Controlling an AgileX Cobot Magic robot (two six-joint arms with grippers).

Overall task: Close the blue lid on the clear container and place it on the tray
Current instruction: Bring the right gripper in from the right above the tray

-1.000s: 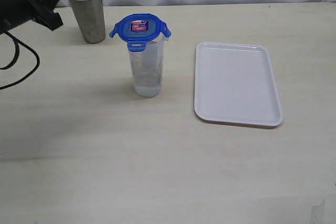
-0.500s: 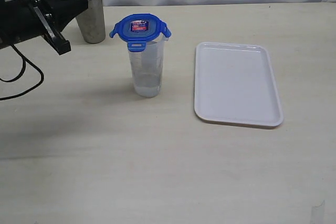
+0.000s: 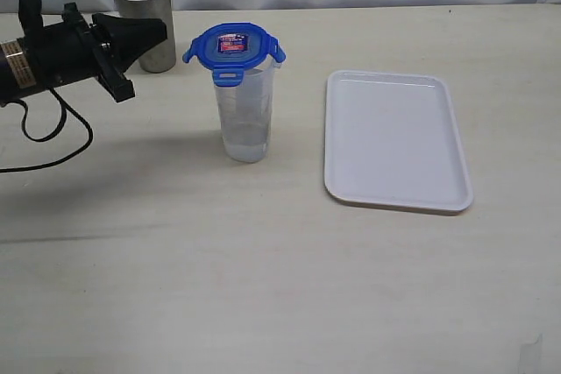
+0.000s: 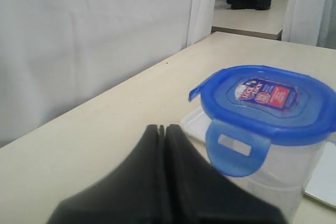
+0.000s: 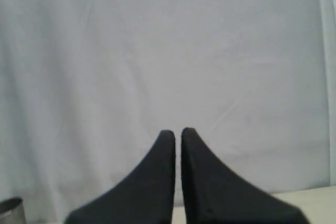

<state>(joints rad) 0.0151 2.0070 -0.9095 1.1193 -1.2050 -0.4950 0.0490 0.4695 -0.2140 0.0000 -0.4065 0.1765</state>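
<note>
Left gripper (image 3: pixel 160 31), jaws together & empty, points at the blue lid (image 3: pixel 234 45) nearby, rightward in ext. view, atop the upright clear container (image 3: pixel 245 120) (long axis vert.), tray (image 3: pixel 394 142) beyond; right gripper (image 5: pixel 177 132), closed to a narrow gap & empty, is outside ext. view, so left arm judged nearer; 1 lid, 1 container, 1 tray, 1 metal cup (image 3: pixel 145 6).

**Left gripper (image 3: pixel 159 31) and right gripper (image 5: pixel 178 131) both closed**

The left arm (image 3: pixel 53 54) reaches in roughly level from the left side. Its fingers (image 4: pixel 184 177) are pressed together and empty. The right gripper's fingers are closed to a narrow gap and grip nothing.
</note>
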